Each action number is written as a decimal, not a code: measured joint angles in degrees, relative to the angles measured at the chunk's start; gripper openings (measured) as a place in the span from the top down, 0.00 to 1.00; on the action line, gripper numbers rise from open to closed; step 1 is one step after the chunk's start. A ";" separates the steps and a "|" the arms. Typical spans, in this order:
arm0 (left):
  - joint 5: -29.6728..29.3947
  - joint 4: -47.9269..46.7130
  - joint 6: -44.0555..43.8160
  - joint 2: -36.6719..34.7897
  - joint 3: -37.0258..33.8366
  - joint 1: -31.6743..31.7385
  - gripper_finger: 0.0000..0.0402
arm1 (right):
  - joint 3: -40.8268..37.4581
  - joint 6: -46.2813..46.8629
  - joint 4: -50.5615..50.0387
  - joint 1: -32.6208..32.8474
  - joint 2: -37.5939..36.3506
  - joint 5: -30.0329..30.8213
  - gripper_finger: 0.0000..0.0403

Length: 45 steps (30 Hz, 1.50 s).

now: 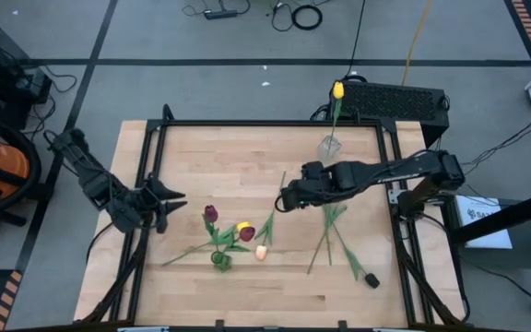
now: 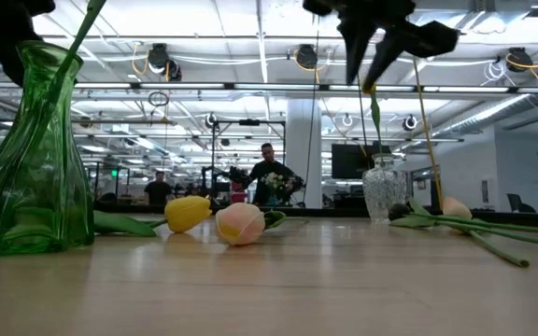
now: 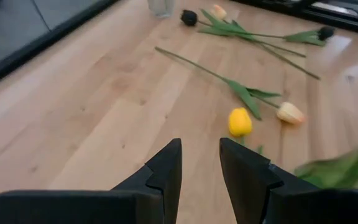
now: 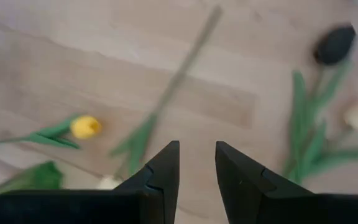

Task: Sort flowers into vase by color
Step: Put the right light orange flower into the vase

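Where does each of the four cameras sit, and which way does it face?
High view: overhead, straight down; both arms, table.
Low view: table height, level into the room; green vase, an arm above.
Left wrist view: on the left arm, past the left gripper, empty, towards yellow tulip.
Right wrist view: on the right arm, down past the right gripper, empty.
Shared: the yellow tulip shows in all four.

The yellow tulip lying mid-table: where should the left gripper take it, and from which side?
Probably the stem, not the head. The yellow tulip lies flat on the table, its round head away from the left gripper and its thin green stem running back toward it past the leaves. I'd come straight down from above, fingers across the stem just behind the head, clear of the peach tulip beside it.
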 joint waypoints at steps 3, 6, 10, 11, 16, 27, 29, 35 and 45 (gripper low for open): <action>0.08 2.32 4.84 -0.02 0.00 3.78 0.71 | 0.00 1.67 -2.31 0.24 1.30 -2.84 0.76; 1.54 4.27 10.00 -0.02 0.00 7.50 0.71 | -0.02 3.12 -4.75 0.84 1.98 -3.22 0.76; 4.52 4.98 11.74 -0.02 0.00 11.00 0.71 | -0.02 9.20 -12.43 1.71 1.92 -2.81 0.76; 4.80 4.87 11.79 -0.01 0.00 11.52 0.71 | -0.02 10.95 -15.07 1.91 1.92 -2.83 0.76; 4.59 4.88 12.52 -0.02 0.00 13.11 0.71 | -2.82 17.11 -24.19 2.86 1.73 -3.05 0.76; 3.50 4.86 13.53 -0.02 0.00 13.43 0.71 | -29.20 23.96 1.54 3.21 -7.02 -7.71 0.76; 3.50 4.86 13.56 0.00 0.00 13.43 0.71 | -33.88 26.21 8.11 2.92 -9.06 -7.58 0.76; 2.28 4.84 13.60 -0.02 0.00 13.43 0.71 | -41.54 28.64 16.48 2.19 -12.30 -7.68 0.69; -1.62 4.84 13.63 -0.02 0.00 15.07 0.71 | -42.05 30.49 16.40 2.06 -12.38 -7.32 0.47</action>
